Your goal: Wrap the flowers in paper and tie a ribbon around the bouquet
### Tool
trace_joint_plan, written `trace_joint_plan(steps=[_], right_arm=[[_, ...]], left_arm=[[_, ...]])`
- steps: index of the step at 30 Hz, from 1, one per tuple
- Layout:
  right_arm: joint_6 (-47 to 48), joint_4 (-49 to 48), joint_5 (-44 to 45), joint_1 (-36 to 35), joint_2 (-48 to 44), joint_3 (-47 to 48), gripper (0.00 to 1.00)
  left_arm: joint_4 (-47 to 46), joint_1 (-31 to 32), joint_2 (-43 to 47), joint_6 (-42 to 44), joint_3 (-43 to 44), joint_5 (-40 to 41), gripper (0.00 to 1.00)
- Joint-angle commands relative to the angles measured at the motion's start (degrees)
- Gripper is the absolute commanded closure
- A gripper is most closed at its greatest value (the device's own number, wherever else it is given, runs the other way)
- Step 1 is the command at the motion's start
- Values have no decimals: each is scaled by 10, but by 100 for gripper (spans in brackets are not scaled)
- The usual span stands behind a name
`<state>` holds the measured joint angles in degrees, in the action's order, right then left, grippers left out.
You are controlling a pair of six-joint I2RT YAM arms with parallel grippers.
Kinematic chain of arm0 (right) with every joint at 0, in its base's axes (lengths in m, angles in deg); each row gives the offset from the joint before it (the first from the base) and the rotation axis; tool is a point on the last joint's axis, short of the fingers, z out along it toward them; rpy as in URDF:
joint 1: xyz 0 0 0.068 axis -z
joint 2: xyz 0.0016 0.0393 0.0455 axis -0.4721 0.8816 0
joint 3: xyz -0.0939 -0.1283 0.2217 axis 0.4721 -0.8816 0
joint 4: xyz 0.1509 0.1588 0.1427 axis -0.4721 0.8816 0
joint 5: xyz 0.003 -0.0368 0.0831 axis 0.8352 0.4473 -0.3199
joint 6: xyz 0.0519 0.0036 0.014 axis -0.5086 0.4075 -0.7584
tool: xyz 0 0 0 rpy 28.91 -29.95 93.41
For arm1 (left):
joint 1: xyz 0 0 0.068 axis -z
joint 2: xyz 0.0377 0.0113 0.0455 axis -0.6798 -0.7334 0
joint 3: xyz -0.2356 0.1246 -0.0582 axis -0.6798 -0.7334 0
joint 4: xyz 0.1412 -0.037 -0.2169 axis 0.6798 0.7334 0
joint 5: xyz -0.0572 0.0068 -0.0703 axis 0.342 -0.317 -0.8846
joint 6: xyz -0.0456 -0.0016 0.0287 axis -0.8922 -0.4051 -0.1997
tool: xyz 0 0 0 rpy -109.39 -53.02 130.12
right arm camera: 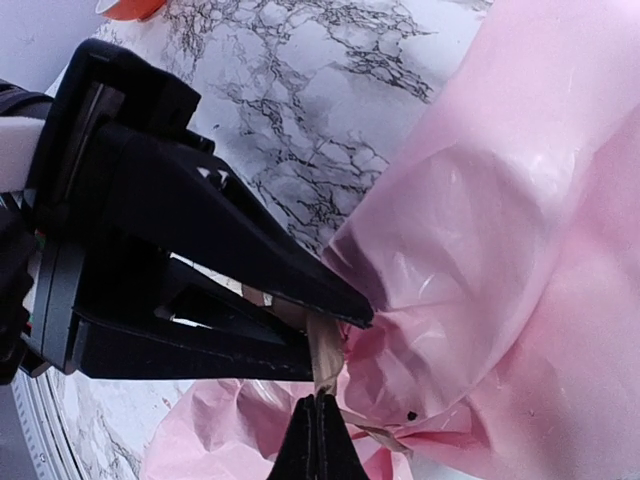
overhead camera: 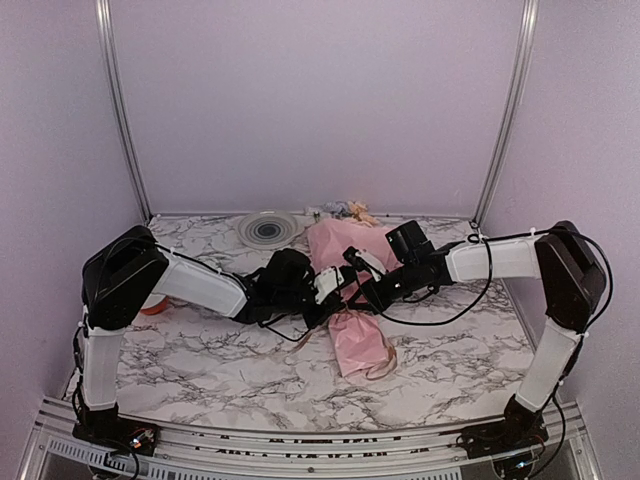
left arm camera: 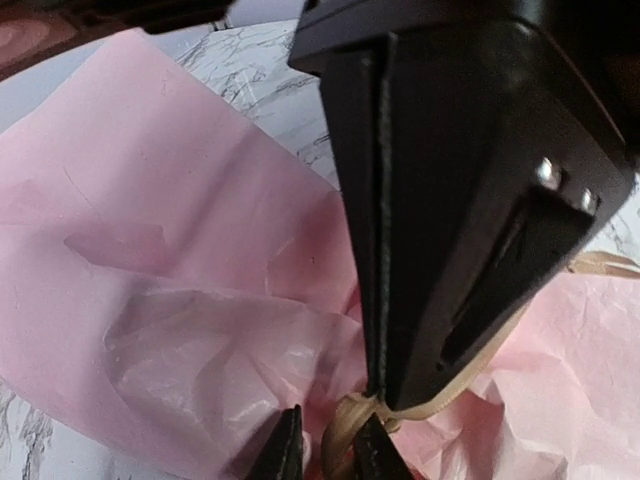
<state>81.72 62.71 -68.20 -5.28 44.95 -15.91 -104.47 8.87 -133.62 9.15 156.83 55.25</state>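
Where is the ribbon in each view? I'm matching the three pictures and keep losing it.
Top external: the ribbon loops at the near end of the pink paper.
Left wrist: ribbon at bottom centre, between the left fingers, trailing right.
Right wrist: ribbon at lower centre, pinched at the tip of the right fingers.
Shared landmark: the pink paper, creased around the ribbon in all three.

Seen from above, my two arms cross over the bouquet (overhead camera: 357, 340) and hide its middle. The blooms at its far end are too small to tell apart. An orange thing (overhead camera: 152, 306) sits mostly hidden behind my left arm. In the left wrist view, the tips of my left gripper (left arm camera: 330, 455) show at the bottom edge, open around the ribbon (left arm camera: 345, 425) and not pinching it. My right gripper (left arm camera: 384, 395) looms close and blurred.
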Motion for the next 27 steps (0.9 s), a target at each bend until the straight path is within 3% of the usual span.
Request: trace_joint_plan(steps=[1,4,8,15,23,27], right_arm=[[-12,-3,7,9,-1,18,100],[-14,-3,12,9,1,18,100],[-17,-7,14,11,1,17,100],[-22,-11,12,12,-3,16,100],[-24,-12,12,15,-2,16,100],[-25,-11,10,15,0,17,100]], left_arm=[[-16,1,35,38,-31,-52,75],[-13,1,39,54,-33,-102,65],[1,0,18,44,-2,-95,56],[43,3,-12,29,50,-66,67],[73,5,5,76,26,-125,57],[85,6,-10,61,51,-103,62]])
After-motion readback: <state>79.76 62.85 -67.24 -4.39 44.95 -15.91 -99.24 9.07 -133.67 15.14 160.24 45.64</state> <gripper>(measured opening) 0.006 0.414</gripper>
